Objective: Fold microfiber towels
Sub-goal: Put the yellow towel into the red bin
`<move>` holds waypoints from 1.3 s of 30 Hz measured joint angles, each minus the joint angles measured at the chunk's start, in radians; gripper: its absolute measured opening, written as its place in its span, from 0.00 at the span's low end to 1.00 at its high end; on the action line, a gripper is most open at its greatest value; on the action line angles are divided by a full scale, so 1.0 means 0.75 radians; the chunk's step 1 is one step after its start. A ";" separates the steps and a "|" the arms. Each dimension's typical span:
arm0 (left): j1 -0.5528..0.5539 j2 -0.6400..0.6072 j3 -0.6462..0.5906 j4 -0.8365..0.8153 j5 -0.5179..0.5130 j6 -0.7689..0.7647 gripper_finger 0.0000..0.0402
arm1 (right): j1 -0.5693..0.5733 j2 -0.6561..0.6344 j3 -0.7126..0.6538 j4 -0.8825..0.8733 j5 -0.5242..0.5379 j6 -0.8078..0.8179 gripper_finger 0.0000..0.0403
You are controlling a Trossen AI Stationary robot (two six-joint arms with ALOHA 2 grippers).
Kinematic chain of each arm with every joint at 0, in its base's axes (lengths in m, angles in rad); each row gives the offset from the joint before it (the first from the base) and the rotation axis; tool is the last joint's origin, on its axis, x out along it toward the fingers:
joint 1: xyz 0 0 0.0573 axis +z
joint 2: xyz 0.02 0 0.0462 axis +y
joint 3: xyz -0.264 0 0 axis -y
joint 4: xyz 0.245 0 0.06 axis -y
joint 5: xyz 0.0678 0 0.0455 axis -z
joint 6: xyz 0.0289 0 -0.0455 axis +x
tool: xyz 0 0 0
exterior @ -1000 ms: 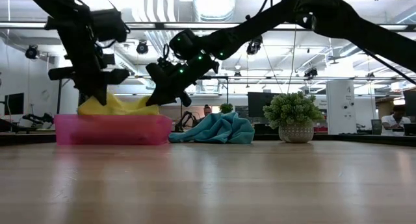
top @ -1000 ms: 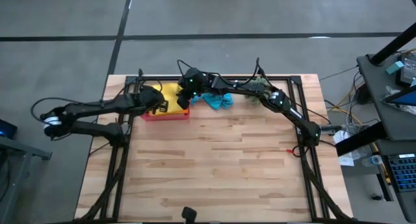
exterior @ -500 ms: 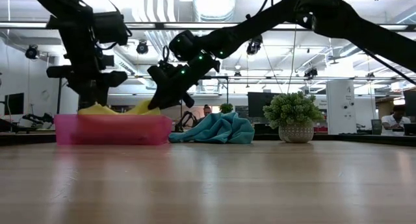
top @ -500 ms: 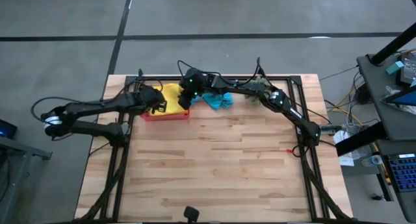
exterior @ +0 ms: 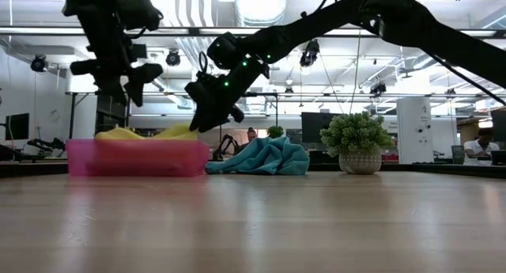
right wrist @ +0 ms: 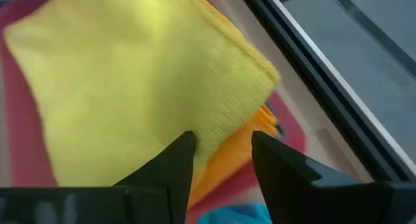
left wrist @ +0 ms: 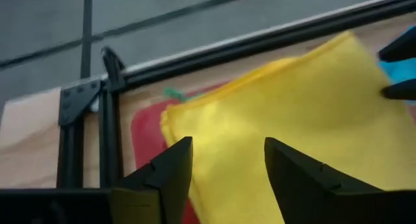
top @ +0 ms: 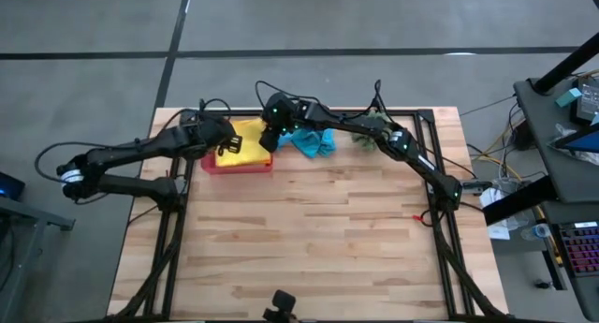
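Observation:
A yellow towel (top: 245,140) lies flat on top of the stack in the pink tray (top: 239,166) at the table's far edge. Under its corner an orange towel (right wrist: 235,158) peeks out, and a sliver of green cloth (left wrist: 172,93) shows at its other side. A turquoise towel (top: 314,142) lies crumpled on the table right of the tray. My left gripper (exterior: 133,85) hangs open above the tray's left part, clear of the yellow towel (left wrist: 292,100). My right gripper (exterior: 209,121) stands open just above the yellow towel's right corner (right wrist: 253,71), with nothing between its fingers.
A small potted plant (exterior: 356,142) stands on the far edge right of the turquoise towel (exterior: 265,156). A black metal frame (top: 412,112) runs around the table's back and sides. The wooden tabletop (top: 309,239) stretches toward the near edge.
Both grippers have opened and let go of the yellow towel. Its raised ends have fallen, and it now lies flat in the tray. My left gripper has risen clear of it; my right gripper has tipped a little and stayed low at the towel's right corner.

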 joint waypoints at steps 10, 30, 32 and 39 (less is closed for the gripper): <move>-0.001 0.153 -0.015 0.079 0.077 0.055 0.44 | -0.010 -0.003 0.111 -0.353 0.005 -0.095 0.33; 0.018 0.445 -0.016 -0.037 0.042 0.053 0.44 | 0.128 -0.265 -0.175 -0.593 0.006 -0.194 0.32; 0.018 0.445 -0.016 -0.037 0.041 0.053 0.44 | 0.139 -0.307 -0.242 -0.587 0.006 -0.191 0.32; 0.015 0.384 -0.004 -0.036 0.040 0.052 0.44 | 0.178 -0.543 -0.634 -0.418 0.016 -0.148 0.31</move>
